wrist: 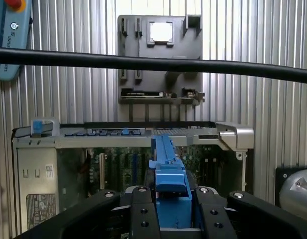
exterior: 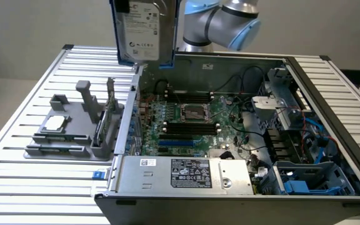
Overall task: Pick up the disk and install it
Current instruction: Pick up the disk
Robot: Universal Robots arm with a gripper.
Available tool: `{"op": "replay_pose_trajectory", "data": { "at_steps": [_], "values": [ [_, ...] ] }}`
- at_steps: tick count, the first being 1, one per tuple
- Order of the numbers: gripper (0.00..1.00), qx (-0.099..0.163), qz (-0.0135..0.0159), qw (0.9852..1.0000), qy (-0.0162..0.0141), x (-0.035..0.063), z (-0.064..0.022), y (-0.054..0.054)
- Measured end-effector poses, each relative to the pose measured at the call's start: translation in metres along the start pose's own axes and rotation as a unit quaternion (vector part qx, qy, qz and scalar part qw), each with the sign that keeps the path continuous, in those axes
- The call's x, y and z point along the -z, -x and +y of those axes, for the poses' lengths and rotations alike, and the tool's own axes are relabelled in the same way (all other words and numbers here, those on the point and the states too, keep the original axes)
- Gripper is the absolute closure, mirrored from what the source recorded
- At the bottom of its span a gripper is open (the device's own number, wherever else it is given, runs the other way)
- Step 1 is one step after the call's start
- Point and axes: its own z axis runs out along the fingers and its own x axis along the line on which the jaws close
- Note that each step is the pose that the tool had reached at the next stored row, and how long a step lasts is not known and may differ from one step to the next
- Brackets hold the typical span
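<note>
Disk (exterior: 144,30) hung upright at the exterior view's upper middle, clamped edgewise in the hand (wrist: 171,211); keeping its rails square to the drive bay (exterior: 308,180) would likely ease seating.

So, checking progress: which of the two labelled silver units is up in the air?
The disk, hanging upright in the gripper above the open case; the power-supply box lies flat inside it.

A ribbed, silver-grey metal surface (exterior: 36,187) carries two things. An open computer case (exterior: 230,208) lies on its side and takes up the exterior view's right. Just beside it, toward the exterior view's left, a grey holder tray (exterior: 73,129) sits flat on the slats, with a small square chip (exterior: 54,123) resting in it.
</note>
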Motion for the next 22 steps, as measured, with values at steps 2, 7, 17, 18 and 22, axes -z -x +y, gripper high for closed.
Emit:
{"op": "replay_pose_trajectory", "data": {
  "at_steps": [2,7,17,18,22],
  "values": [
    [0.67,0.000,0.0000,1.0000,0.0000,0.0004,-0.0093,-0.004],
    [0.67,0.000,0.0000,1.0000,0.0000,0.0014,-0.0319,-0.014],
    [0.67,0.000,-0.0001,1.0000,0.0008,0.0033,-0.0697,-0.033],
    [0.67,0.000,0.0000,1.0000,0.0010,0.0035,-0.0734,-0.035],
    [0.67,0.000,0.0000,1.0000,0.0016,0.0042,-0.0871,-0.044]
  ]
}}
